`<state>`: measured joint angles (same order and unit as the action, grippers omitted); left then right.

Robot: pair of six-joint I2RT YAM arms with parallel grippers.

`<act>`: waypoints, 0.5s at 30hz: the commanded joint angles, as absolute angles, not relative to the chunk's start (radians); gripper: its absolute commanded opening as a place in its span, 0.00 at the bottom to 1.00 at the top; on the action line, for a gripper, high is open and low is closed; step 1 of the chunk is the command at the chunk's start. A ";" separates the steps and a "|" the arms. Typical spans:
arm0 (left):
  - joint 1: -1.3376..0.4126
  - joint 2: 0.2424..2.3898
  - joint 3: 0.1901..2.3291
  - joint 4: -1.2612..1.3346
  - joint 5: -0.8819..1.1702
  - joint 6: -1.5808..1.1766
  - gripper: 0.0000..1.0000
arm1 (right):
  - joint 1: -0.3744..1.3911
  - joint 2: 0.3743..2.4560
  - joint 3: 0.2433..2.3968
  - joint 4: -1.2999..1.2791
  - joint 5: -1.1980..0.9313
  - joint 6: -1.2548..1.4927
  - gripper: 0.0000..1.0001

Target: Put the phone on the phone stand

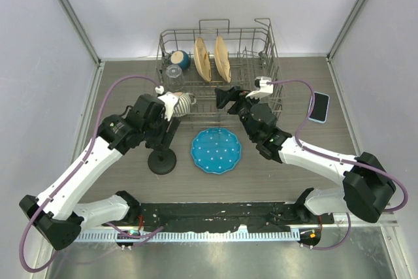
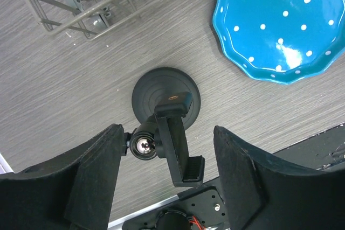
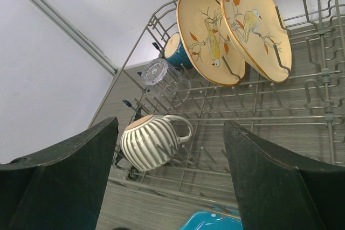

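I see a grey wood-grain bench from above, with two arms reaching away from me.

**Top view**
- The phone, a flat rectangle with a light blue rim and dark face, lies on the bench at the far right. It is just beside the right end of a wire dish rack.
- This is the only view that shows the phone.
- The black phone stand with a round disc base sits well apart from it on the left.
- A blue white-dotted plate with a wavy edge lies just to the stand's right.
- The left hand hangs above the bench near the stand.
- The right hand is at the rack's near edge.

**Left wrist view**
- I am looking straight down on the stand. Its clamp cradle tilts toward the camera over the ridged disc.
- The left hand is spread wide and holds nothing. Its fingers frame the stand from above, and I cannot tell whether they touch it.
- The dotted plate shows at upper right and a rack corner at upper left.

**Right wrist view**
- The right hand is also spread and empty, facing the rack.
- This view shows detail the top camera loses:
  - Two yellow plates painted with birds stand on edge.
  - A cream ribbed mug lies on its side.
  - A clear glass and a blue cup sit behind it.
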<state>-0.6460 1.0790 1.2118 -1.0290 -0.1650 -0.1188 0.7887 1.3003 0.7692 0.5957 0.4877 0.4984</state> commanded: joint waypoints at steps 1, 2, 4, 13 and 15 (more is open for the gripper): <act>-0.647 1.085 1.200 -1.002 -0.173 -0.097 0.70 | 0.782 1.310 0.818 0.614 0.483 0.479 0.84; -0.647 1.085 1.197 -0.999 -0.167 -0.092 0.68 | 0.782 1.310 0.819 0.612 0.479 0.479 0.84; -0.647 1.088 1.193 -0.993 -0.147 -0.080 0.66 | 0.781 1.309 0.821 0.609 0.482 0.476 0.84; -0.647 1.120 1.181 -1.017 -0.134 -0.057 0.46 | 0.776 1.312 0.822 0.604 0.477 0.474 0.84; -0.647 1.123 1.184 -1.011 -0.123 -0.049 0.43 | 0.775 1.316 0.825 0.604 0.473 0.476 0.84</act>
<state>-0.6460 1.1187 1.1812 -1.0279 -0.1528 -0.0765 0.7815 1.3098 0.7780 0.5838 0.4828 0.4942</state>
